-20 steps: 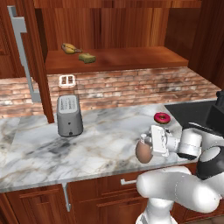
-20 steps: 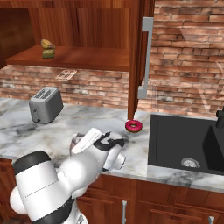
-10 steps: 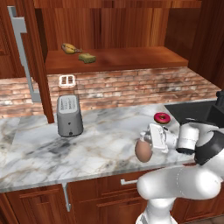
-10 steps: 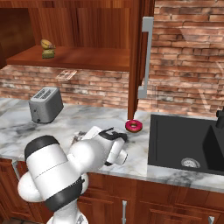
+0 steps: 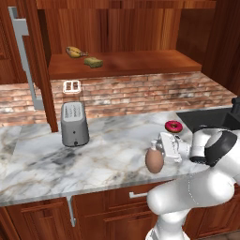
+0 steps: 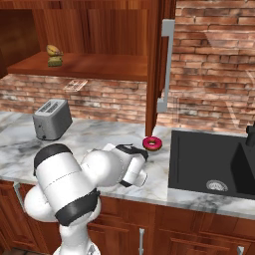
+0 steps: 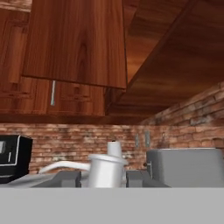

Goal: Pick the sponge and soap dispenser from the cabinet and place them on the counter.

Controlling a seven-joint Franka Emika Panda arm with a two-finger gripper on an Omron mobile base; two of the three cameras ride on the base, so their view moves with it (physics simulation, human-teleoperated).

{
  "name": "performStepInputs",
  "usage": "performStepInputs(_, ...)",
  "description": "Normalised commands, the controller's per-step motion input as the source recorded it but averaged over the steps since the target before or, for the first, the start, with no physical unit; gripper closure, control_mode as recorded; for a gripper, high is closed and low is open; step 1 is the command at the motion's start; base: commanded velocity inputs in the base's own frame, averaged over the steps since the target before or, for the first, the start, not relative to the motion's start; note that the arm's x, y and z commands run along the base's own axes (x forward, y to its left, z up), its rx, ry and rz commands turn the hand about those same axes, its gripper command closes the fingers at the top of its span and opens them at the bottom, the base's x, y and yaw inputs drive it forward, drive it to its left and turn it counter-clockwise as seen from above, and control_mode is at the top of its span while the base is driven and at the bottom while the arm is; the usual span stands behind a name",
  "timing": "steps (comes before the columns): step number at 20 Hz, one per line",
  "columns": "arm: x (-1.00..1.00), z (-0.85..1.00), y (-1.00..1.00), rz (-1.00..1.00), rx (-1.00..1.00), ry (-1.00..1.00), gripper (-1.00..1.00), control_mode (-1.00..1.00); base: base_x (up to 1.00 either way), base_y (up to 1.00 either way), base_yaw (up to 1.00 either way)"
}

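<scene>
Gripper is clamped on the pump neck of the soap dispenser, held low over the front part of the counter; whether the bottle's base touches the marble cannot be told. Hand view shows the pale pump top squeezed between the two dark fingertips. Arm is bent low across the counter's front edge in the right base view. Just beyond the hand, a red doughnut lies on the marble near the black sink. Further left, a grey toaster stands upright on the counter, near the brick wall. Above and behind, the cabinet is open, its door with a grey bar handle swung out. Sponge lies flat on the shelf, toward its left end, with a banana just beside it further left.
</scene>
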Motion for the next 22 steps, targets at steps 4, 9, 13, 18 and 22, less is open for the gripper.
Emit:
performStepInputs(4, 0.0, -0.27, 0.02, 0.01, 0.0, 0.0, 1.0, -1.0, 0.0, 0.0, 0.0)
performStepInputs(9, 0.0, -0.3, 0.08, 0.01, 0.0, 0.0, -1.0, -1.0, 0.0, 0.0, 0.0)
performStepInputs(13, -0.05, -0.22, 0.01, 0.0, 0.0, -0.01, -1.0, -1.0, 0.0, 0.0, 0.0)
performStepInputs(18, -0.17, -0.14, 0.0, 0.0, 0.0, -0.04, -1.0, -1.0, 0.0, 0.0, 0.0)
performStepInputs(22, -0.21, -0.15, -0.01, 0.0, 0.0, -0.05, -1.0, -1.0, 0.0, 0.0, 0.0)
